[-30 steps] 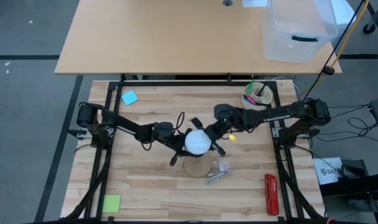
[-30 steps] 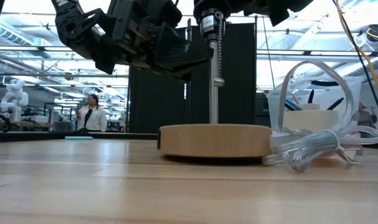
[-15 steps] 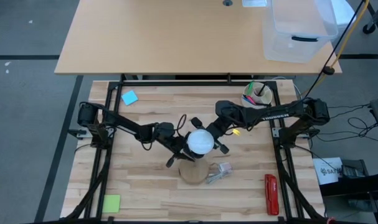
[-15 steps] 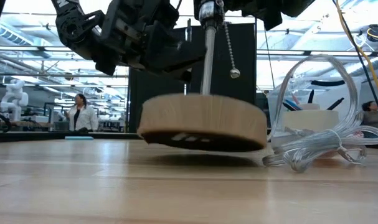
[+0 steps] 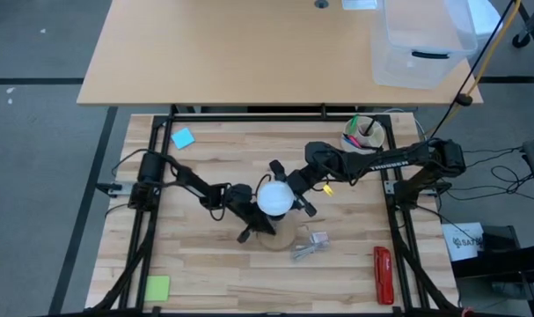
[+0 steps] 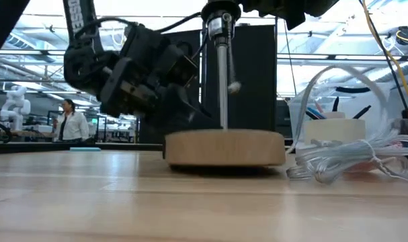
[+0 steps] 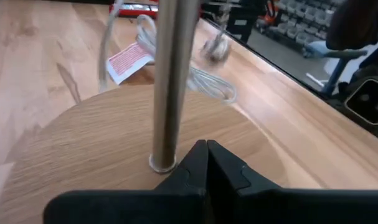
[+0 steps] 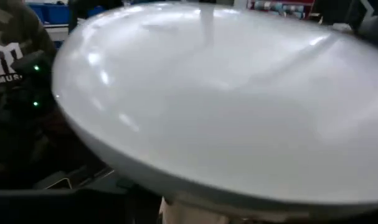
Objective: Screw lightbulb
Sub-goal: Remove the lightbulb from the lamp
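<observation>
The lamp has a round wooden disc [image 6: 224, 148] that lies flat on the table, with a metal pole [image 6: 222, 87] rising from its middle. The white lightbulb [image 5: 274, 195] sits on top of the pole; its globe [image 8: 226, 99] fills the right wrist view. My left gripper [image 7: 206, 155] is shut and low on the disc, beside the pole's foot. My right gripper [image 5: 291, 188] comes in from the right, its fingers spread on either side of the globe, with a small gap showing. The screw base is hidden under the globe. My left gripper bears with its shut fingertips on the disc's top [image 7: 176, 180], right beside the pole's foot [image 7: 162, 163]. The fingers slant down from the table's left side. Whether they also touch the pole I cannot tell. The disc lies flat on the table.
A coil of clear cord [image 5: 310, 245] lies against the disc's right side. A red tool [image 5: 384, 273] is near the front right. A white cup of pens [image 5: 363, 134] stands at the back right. A blue note [image 5: 183, 138] and a green note [image 5: 157, 287] lie on the left.
My left gripper has gone down onto the wooden disc. Half a second ago the disc stood tipped up off the table; now it lies flat again. The bulb on the pole's top has shifted a little toward the table's left. My right arm has kept its place.
</observation>
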Tool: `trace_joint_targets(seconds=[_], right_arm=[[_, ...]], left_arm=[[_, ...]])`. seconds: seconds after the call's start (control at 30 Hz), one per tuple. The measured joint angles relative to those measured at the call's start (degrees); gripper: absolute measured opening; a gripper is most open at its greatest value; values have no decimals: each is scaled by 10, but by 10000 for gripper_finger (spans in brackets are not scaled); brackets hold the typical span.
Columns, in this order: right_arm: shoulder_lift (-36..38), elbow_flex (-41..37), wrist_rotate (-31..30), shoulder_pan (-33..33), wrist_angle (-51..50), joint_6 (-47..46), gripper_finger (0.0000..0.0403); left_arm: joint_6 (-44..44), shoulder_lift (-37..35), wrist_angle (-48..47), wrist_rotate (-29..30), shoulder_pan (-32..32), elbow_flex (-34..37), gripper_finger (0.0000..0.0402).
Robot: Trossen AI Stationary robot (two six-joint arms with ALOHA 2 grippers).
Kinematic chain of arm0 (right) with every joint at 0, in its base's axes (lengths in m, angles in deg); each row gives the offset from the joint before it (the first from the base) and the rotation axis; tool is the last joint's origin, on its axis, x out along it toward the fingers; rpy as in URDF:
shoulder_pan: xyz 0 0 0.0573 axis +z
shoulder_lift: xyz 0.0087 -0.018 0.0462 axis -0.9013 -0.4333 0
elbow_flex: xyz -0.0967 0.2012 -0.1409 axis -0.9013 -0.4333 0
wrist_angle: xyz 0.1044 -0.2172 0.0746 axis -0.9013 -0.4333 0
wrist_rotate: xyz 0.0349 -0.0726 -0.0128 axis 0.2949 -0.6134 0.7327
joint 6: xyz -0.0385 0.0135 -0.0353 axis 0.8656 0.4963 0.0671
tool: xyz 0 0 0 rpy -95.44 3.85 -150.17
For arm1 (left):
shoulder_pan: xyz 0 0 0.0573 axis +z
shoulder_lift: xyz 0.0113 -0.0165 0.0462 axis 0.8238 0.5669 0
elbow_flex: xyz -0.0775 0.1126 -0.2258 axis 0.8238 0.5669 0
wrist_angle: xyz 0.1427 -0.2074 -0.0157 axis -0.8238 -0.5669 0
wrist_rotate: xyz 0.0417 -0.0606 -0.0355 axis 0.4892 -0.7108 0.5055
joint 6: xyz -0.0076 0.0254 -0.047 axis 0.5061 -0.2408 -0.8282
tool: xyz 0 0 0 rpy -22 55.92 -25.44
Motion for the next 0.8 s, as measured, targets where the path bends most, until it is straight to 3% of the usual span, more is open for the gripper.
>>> trace_joint_targets(seconds=[0.37, 0.8], right_arm=[[1, 0, -5, 2, -19, -30, 222], [1, 0, -145, 21, -67, -33, 222]], left_arm=[[-13, 14, 53, 39, -2, -1, 4], [-12, 13, 76, 96, -12, -2, 4]])
